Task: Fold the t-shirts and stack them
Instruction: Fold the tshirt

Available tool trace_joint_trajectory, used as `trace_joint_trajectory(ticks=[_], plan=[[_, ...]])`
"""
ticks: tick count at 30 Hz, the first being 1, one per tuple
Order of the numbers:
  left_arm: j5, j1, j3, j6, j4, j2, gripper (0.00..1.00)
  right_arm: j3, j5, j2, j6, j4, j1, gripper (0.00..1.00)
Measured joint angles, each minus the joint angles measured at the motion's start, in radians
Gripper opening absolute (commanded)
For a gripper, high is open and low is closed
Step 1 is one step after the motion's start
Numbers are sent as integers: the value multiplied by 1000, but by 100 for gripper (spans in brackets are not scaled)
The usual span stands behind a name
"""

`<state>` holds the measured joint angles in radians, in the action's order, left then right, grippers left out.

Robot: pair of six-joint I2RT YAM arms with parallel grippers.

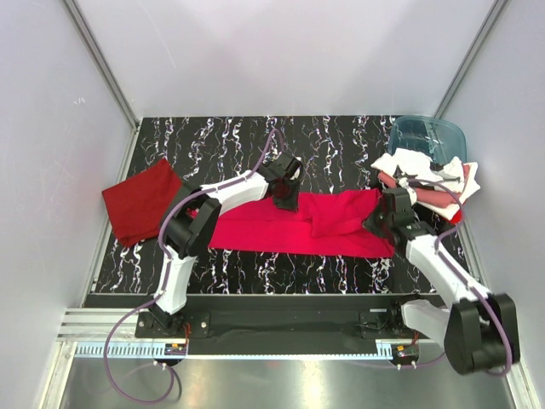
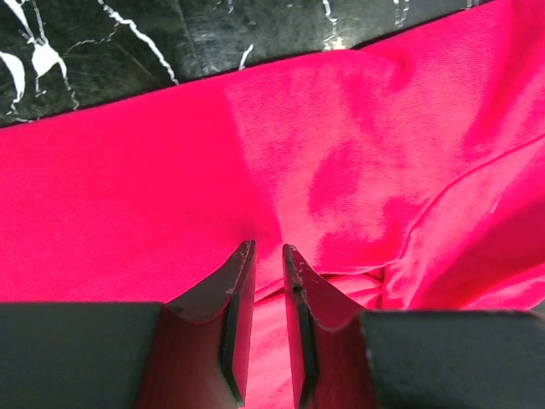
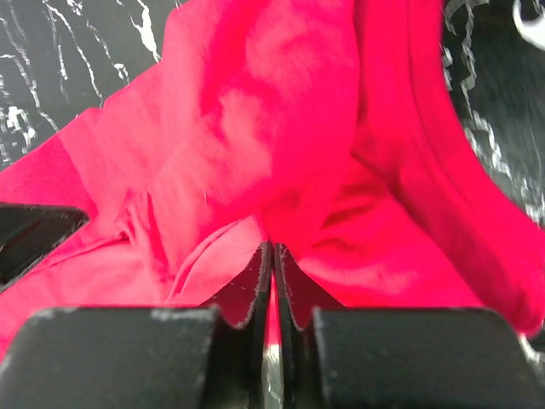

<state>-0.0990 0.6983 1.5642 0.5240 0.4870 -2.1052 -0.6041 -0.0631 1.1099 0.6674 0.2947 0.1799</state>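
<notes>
Crimson shirt (image 1: 298,226) is lying flat across the middle of the table (image 1: 341,141), its long axis running left to right and its right end bunching up at the right gripper (image 1: 381,220). The left gripper (image 1: 286,201) is pressing down on the far edge near the middle. A dark red shirt (image 1: 140,203) is lying folded at the table's left edge, apart from the crimson shirt. A pile (image 1: 430,179) of white and pink shirts is sitting at the far right, just in front of the tub (image 1: 426,136). The table is showing black with white marbling, and pale walls (image 1: 281,51) are closing it in.

From the left wrist, crimson cloth is filling most of the frame, its edge slanting against the table at the top. The fingers (image 2: 238,290) are standing nearly together, with cloth filling the narrow slot and creases gathering at the tips.

From the right wrist, the shirt is heaping in folds. The fingers (image 3: 251,290) are nearly shut above it, and the table is showing in both upper corners.
</notes>
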Motion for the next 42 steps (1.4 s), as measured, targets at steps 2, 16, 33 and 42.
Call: trace_joint_trajectory(ticks=[2,16,33,42], plan=[[3,-2,0,1,5,-2,23,39,1,-69,23,16,0,26],[14,-2,0,6,26,-3,23,167,14,-311,98,21,0,60],[-1,40,-68,-6,-63,70,24,-167,51,371,42,-18,2,0],[-6,57,-68,-11,-67,70,24,-262,-38,453,159,152,37,0]])
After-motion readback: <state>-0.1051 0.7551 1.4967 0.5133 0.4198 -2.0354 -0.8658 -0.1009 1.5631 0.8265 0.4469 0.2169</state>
